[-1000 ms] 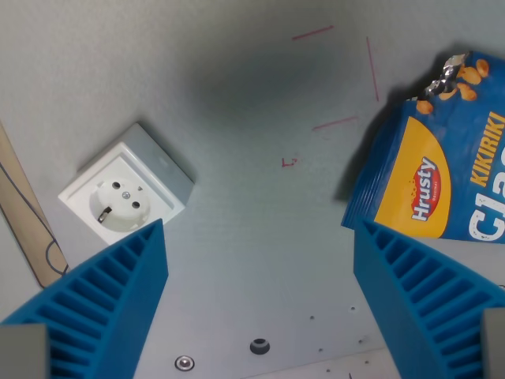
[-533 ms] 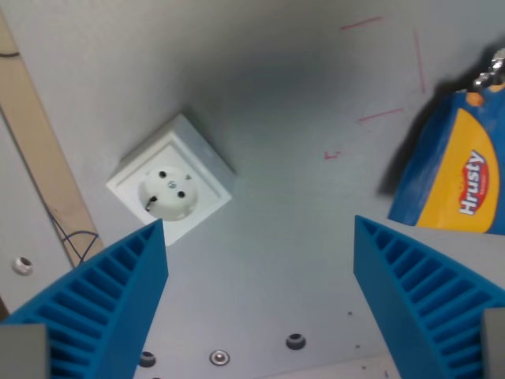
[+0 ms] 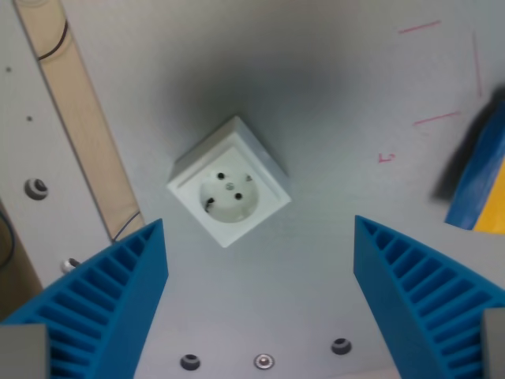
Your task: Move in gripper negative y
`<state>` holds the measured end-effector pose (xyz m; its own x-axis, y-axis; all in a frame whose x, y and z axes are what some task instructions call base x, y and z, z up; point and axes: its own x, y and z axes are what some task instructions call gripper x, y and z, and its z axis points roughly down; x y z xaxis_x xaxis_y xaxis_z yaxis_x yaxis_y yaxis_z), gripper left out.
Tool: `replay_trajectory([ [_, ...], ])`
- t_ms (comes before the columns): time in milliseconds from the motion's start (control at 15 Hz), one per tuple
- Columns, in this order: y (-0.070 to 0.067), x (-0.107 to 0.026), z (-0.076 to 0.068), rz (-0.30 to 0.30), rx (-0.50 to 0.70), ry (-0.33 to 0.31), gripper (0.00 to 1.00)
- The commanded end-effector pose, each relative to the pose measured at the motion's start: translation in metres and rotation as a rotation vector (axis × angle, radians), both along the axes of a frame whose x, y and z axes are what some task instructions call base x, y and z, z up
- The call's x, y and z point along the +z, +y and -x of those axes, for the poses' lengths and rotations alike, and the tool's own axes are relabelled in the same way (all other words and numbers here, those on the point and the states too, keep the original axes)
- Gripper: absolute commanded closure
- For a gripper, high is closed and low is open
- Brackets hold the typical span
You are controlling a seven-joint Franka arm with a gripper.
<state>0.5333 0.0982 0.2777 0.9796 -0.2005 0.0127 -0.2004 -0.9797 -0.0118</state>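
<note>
My gripper [image 3: 259, 304] is open, its two blue ribbed fingers [image 3: 102, 308] rising from the bottom corners of the wrist view with nothing between them. A white wall socket block [image 3: 229, 192] lies on the grey table [image 3: 316, 95], turned like a diamond, just above the gap between the fingers and a little toward the wrist view's left. Only a blue and yellow corner of the snack bag [image 3: 483, 178] shows at the wrist view's right edge.
A pale wooden strip [image 3: 83, 118] with a thin dark wire runs diagonally down the wrist view's left side. Screws and holes [image 3: 263, 362] dot the table near the bottom. Faint red marks [image 3: 435, 120] are drawn at the upper right.
The whole scene has slid toward the wrist view's right and slightly down, so the camera moved: the socket now sits near centre and the snack bag has almost left the frame. The fingers stay open.
</note>
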Motion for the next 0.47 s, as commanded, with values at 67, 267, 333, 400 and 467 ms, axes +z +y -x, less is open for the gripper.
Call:
replay_trajectory([
  [67,0.014,0.0,-0.011,0.013,-0.02,0.024,0.0],
  [267,0.029,0.0,-0.014,0.013,-0.02,0.024,0.0],
  [333,0.034,0.0,-0.015,0.013,-0.02,0.024,0.0],
  [400,0.039,0.0,-0.016,0.013,-0.02,0.024,0.0],
  [467,0.044,0.0,-0.017,0.013,-0.02,0.024,0.0],
])
